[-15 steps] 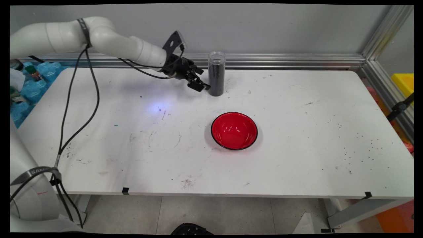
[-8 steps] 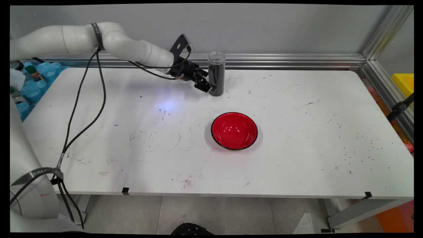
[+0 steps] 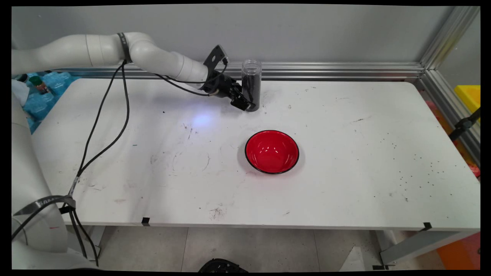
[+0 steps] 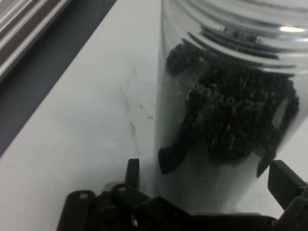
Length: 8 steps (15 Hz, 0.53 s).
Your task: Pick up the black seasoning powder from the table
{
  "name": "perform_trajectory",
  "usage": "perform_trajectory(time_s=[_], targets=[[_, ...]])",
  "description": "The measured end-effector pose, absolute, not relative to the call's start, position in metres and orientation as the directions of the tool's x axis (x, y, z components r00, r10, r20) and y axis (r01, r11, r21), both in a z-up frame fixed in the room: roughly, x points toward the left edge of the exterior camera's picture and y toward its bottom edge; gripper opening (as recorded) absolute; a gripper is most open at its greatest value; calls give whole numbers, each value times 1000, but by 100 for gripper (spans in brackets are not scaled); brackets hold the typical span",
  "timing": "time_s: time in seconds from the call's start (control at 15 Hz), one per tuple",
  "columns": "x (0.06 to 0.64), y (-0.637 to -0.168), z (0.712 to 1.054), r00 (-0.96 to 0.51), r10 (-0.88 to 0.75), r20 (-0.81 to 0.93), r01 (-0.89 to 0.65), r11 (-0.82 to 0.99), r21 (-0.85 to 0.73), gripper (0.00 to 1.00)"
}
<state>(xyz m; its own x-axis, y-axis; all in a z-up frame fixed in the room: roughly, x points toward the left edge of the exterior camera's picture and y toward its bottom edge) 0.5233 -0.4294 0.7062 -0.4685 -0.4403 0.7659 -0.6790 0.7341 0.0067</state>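
The jar's (image 3: 251, 85) base is hidden behind the gripper (image 3: 245, 105) — fingers spread wide either side of it, not clamped. Red bowl (image 3: 272, 151) sits at six o'clock — well apart.

1. The gripper (image 3: 247, 105) is low at the foot of a tall clear jar (image 3: 251, 85) of dark grains, which stands upright near the table's (image 3: 345, 153) far edge. In the hand view the jar (image 4: 226, 110) fills the space between the spread fingers (image 4: 284, 180), so the way straight ahead is blocked.
2. Behind the jar a metal rail (image 3: 326, 71) and the wall close off the far side.
3. A red bowl (image 3: 272, 151) sits nearer the camera, well apart from the jar, with bare table between them.
4. The table's right half and near left part are open surface.
5. Black cables (image 3: 103, 126) hang on the left side.
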Motion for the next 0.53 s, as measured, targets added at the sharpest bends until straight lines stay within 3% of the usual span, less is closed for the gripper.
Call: perform_trajectory(time_s=[0.47, 0.53], targets=[[519, -437, 696, -477, -423, 770, -668, 744, -5, 100], [518, -437, 695, -479, -420, 771, -664, 748, -6, 0]])
